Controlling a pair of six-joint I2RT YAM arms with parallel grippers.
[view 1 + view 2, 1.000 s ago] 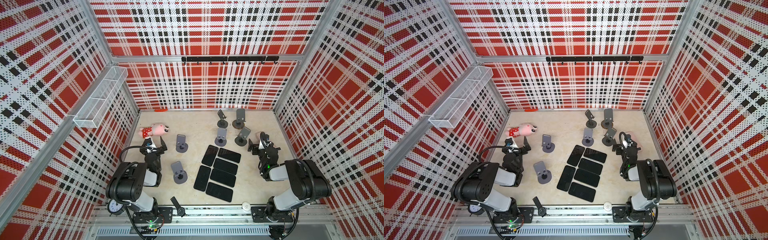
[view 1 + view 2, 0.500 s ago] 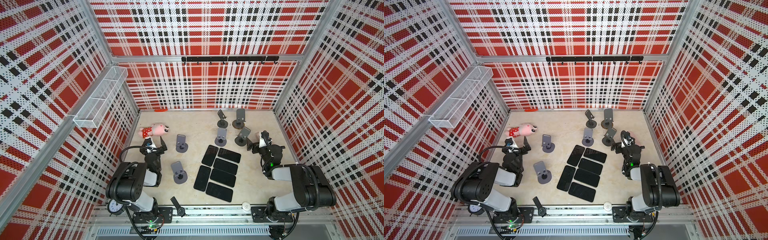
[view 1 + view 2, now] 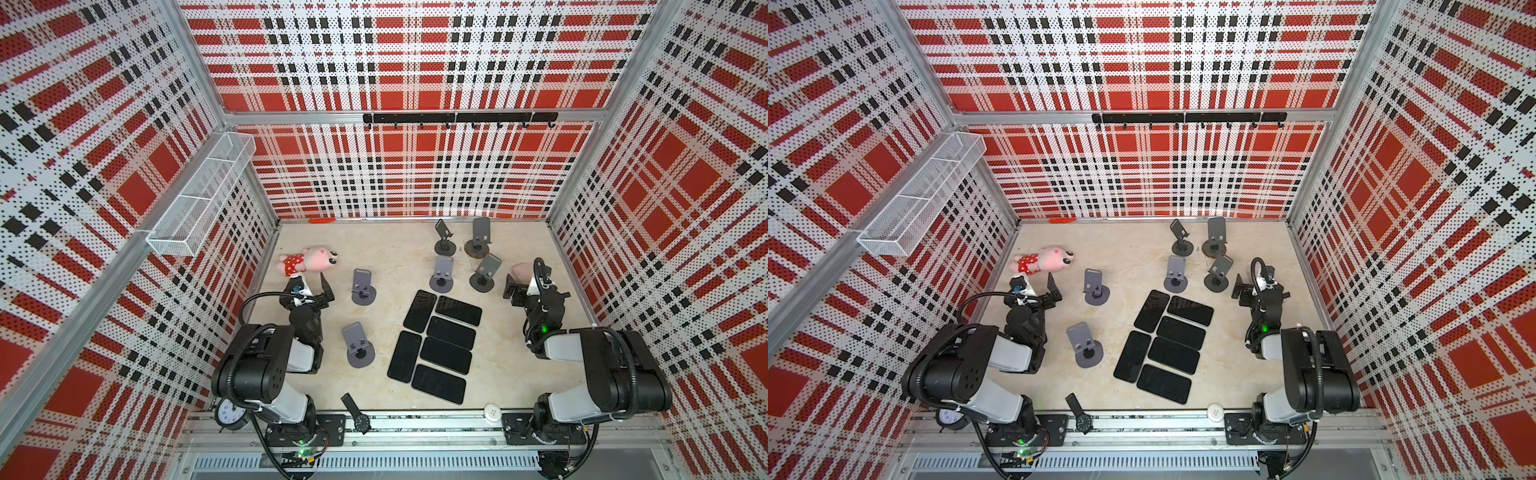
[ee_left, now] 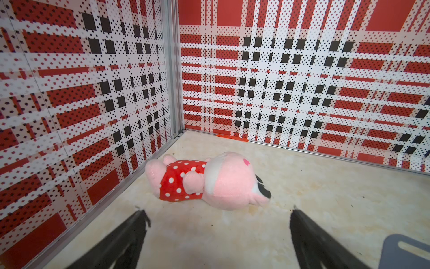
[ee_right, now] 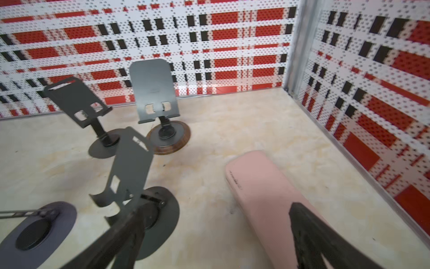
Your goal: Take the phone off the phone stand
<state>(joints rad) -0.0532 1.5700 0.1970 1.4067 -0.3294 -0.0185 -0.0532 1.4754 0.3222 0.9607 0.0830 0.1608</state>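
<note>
- At 9 o'clock on the table (image 3: 395,257), the left gripper (image 4: 217,213) has its jaws spread wide with nothing between them. It faces the soft toy (image 3: 309,262) lying at 10 o'clock.
- Just right of it, between 8 and 9 o'clock, the two left stands (image 3: 363,286) are upright and bare.
- From the centre toward 5 o'clock, six phones (image 3: 451,332) lie flat, packed edge to edge. None sits on a stand that I can see, so the task does not look done.
- A phone is likely stiff, thin and fairly heavy, with slick glass that chips. It is best pinched across the long edges, and lying flat it offers little edge to catch.
- At 1 o'clock, the four right stands (image 3: 442,274) are all bare.
- At 3 o'clock, a pink slab (image 5: 263,193) lies flat on the table. I cannot tell whether it is a cased phone.
- Also at 3 o'clock, the right gripper (image 5: 216,209) has its jaws spread and holds nothing. One finger is over the pink slab, but I cannot tell if it touches.
</note>
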